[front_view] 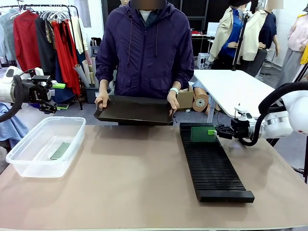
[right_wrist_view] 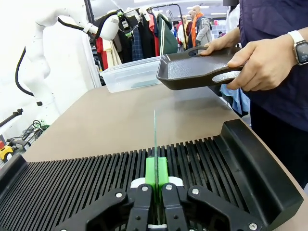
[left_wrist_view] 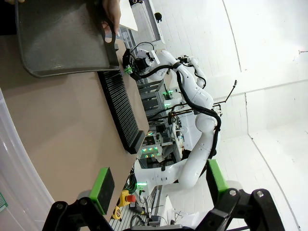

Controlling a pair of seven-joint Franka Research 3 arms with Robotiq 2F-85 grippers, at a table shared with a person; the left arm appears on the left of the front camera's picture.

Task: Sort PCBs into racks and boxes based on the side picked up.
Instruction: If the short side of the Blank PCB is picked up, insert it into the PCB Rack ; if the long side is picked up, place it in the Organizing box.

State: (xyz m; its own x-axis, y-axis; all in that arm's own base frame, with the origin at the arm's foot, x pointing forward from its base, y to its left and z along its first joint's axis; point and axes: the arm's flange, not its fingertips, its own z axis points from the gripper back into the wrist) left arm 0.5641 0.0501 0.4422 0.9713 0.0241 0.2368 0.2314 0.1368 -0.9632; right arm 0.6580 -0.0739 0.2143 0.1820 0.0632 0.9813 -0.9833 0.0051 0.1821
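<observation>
My right gripper (front_view: 215,131) is shut on the edge of a green PCB (front_view: 202,134), which stands upright in a slot at the far end of the long black rack (front_view: 211,163). The right wrist view shows that PCB (right_wrist_view: 155,137) edge-on between the shut fingers (right_wrist_view: 156,174), its lower edge among the rack (right_wrist_view: 231,159) slots. Another PCB (front_view: 60,150) lies flat in the clear box (front_view: 29,159) at the table's left. My left gripper (front_view: 59,96) hangs open and empty above the table's far left, beyond the box. Its green pads (left_wrist_view: 102,185) stand wide apart.
A person at the far side holds a shallow black tray (front_view: 134,111) in both hands just above the table edge, close to the rack's far end. Bare brown tabletop (front_view: 134,173) lies between box and rack. A white table (front_view: 236,86) stands behind on the right.
</observation>
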